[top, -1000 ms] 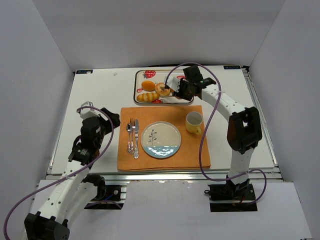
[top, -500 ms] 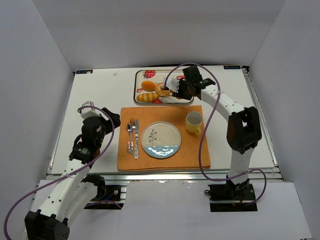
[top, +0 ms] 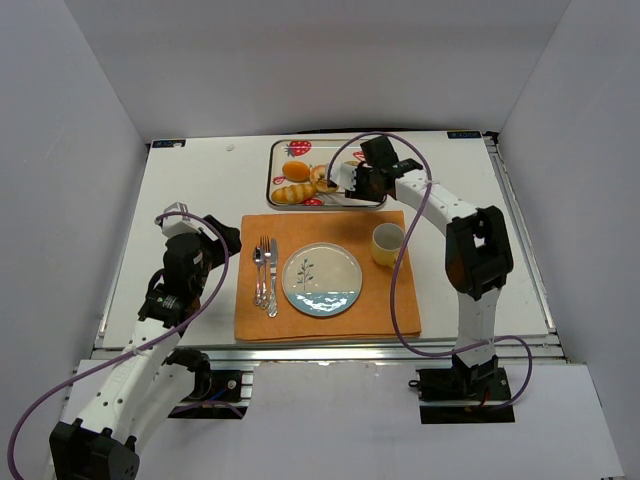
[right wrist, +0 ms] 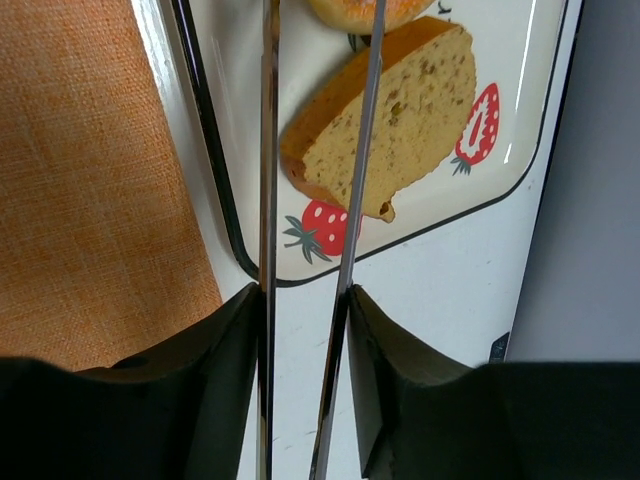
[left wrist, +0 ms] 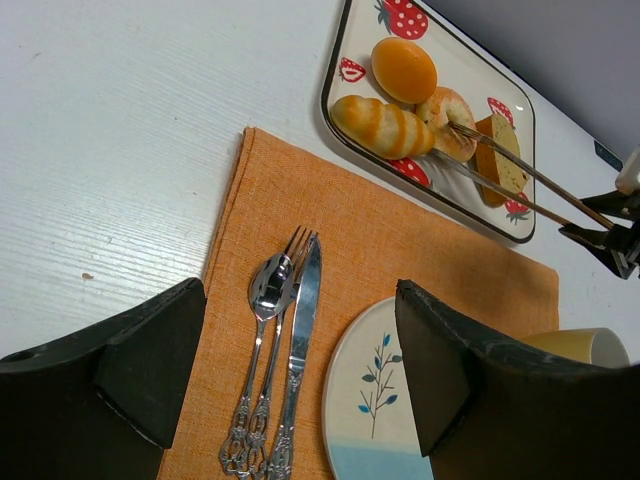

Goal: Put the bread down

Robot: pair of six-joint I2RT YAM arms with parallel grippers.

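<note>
While the left gripper (left wrist: 300, 335) hangs just off the far left of the orange placemat (top: 380, 310), fingers spread and holding nothing, the plate (top: 321, 281), cutlery (top: 265, 275) and cup (top: 387, 243) sit laid out and bare of food. Beyond them, on the strawberry-print tray (left wrist: 455, 55) at the far side, the right gripper (right wrist: 305, 310) is clamped on a pair of long metal tongs (right wrist: 268, 180). Its blades stand apart and run leftward over the cake slice (right wrist: 420, 100), their tips at the ring-shaped bun (left wrist: 447, 108). Whether they pinch it cannot be told. A striped roll (left wrist: 380, 125) and a round bun (left wrist: 403, 68) lie just beside it. The bread sits along the tongs' long axis, and the right arm is far nearer; the plate lies toward the bases from there.
</note>
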